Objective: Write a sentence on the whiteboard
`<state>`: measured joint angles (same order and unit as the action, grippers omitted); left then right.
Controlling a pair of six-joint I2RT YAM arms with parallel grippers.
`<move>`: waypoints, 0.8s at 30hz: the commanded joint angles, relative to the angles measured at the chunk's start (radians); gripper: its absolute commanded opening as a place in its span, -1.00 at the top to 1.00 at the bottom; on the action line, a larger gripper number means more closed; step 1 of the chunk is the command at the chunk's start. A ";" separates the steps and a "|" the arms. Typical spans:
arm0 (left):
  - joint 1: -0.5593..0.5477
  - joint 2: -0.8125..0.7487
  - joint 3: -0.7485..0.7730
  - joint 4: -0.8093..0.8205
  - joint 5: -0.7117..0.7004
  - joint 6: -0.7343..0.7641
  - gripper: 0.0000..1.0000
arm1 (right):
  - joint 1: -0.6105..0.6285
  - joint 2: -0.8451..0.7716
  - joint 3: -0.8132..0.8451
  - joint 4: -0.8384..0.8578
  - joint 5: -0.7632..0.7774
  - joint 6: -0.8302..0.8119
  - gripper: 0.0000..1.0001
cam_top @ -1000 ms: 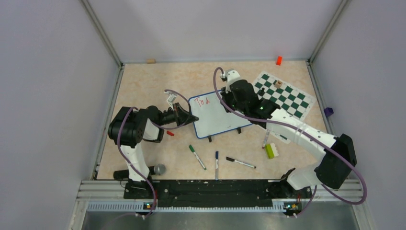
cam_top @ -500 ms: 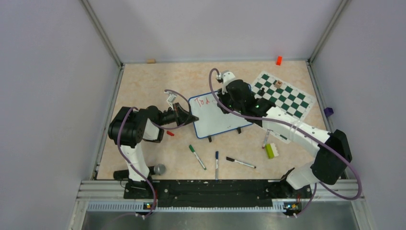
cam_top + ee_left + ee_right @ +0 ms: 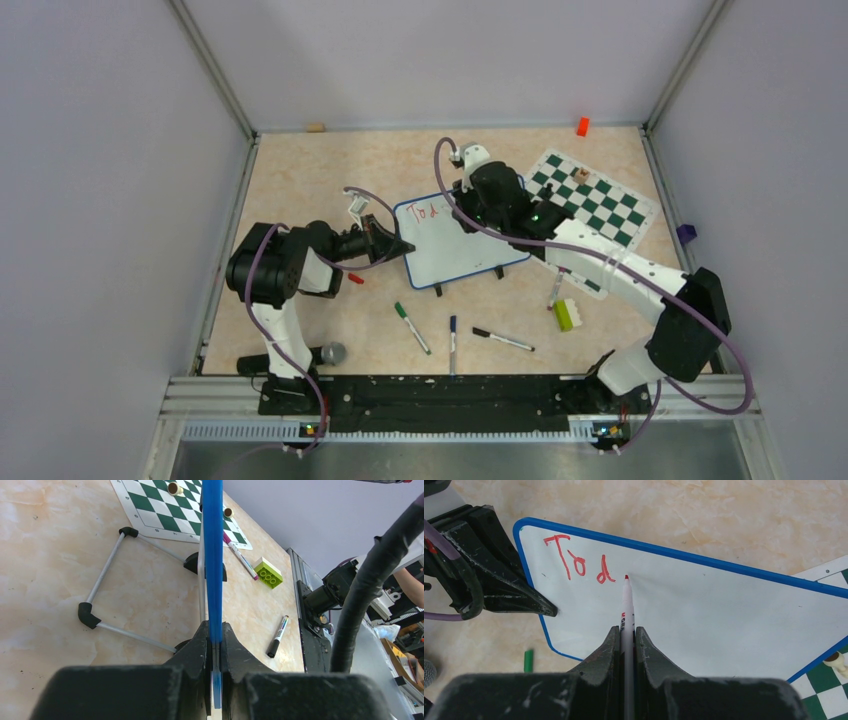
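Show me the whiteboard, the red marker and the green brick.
whiteboard (image 3: 704, 615), right wrist view, bare white writing surface.
red marker (image 3: 626, 605), right wrist view, white barrel below the tip.
green brick (image 3: 268, 573), left wrist view, studded top.

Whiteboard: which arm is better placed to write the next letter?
Right. The right end effector grips the red marker, tip beside "Tod" on the whiteboard; the left end effector is clamped on its blue frame.
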<state>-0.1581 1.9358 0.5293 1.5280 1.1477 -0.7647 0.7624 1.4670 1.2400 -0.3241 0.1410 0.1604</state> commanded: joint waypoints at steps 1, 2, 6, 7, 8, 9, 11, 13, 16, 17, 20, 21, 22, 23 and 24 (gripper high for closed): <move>-0.011 0.000 -0.008 0.092 0.056 0.063 1.00 | -0.008 0.020 0.057 0.019 0.024 0.006 1.00; -0.011 -0.001 -0.007 0.091 0.056 0.064 1.00 | -0.008 0.023 0.060 0.018 0.024 0.006 1.00; -0.011 0.000 -0.008 0.092 0.055 0.065 1.00 | -0.008 0.025 0.061 0.014 0.023 0.005 1.00; -0.011 0.000 -0.008 0.092 0.056 0.063 1.00 | -0.007 0.023 0.060 0.013 0.025 0.004 1.00; -0.011 -0.001 -0.008 0.092 0.056 0.064 1.00 | -0.008 0.023 0.059 0.013 0.028 0.004 1.00; -0.011 -0.002 -0.007 0.092 0.056 0.063 1.00 | -0.008 0.022 0.058 0.013 0.032 0.002 1.00; -0.012 -0.001 -0.006 0.092 0.056 0.064 1.00 | -0.008 0.024 0.059 0.011 0.036 0.002 1.00; -0.011 -0.001 -0.006 0.092 0.056 0.062 1.00 | -0.008 0.027 0.060 0.012 0.037 0.002 1.00; -0.012 -0.001 -0.008 0.092 0.056 0.065 1.00 | -0.008 0.031 0.063 0.019 0.034 0.001 1.00; -0.011 -0.001 -0.008 0.092 0.056 0.064 1.00 | -0.008 0.033 0.064 0.020 0.031 0.000 1.00; -0.011 0.000 -0.007 0.092 0.056 0.065 1.00 | -0.008 0.035 0.069 0.023 0.022 -0.002 1.00; -0.011 0.001 -0.007 0.092 0.055 0.064 1.00 | -0.008 0.036 0.071 0.025 0.020 -0.003 1.00; -0.010 0.001 -0.008 0.092 0.056 0.064 1.00 | -0.008 0.036 0.071 0.025 0.018 -0.004 1.00; -0.011 0.000 -0.008 0.092 0.056 0.064 1.00 | -0.008 0.036 0.071 0.025 0.015 -0.004 1.00; -0.011 0.001 -0.008 0.092 0.056 0.064 1.00 | -0.008 0.036 0.072 0.026 0.013 -0.006 1.00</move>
<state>-0.1581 1.9358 0.5293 1.5261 1.1439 -0.7654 0.7628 1.4933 1.2545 -0.3260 0.1532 0.1596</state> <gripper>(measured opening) 0.070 0.088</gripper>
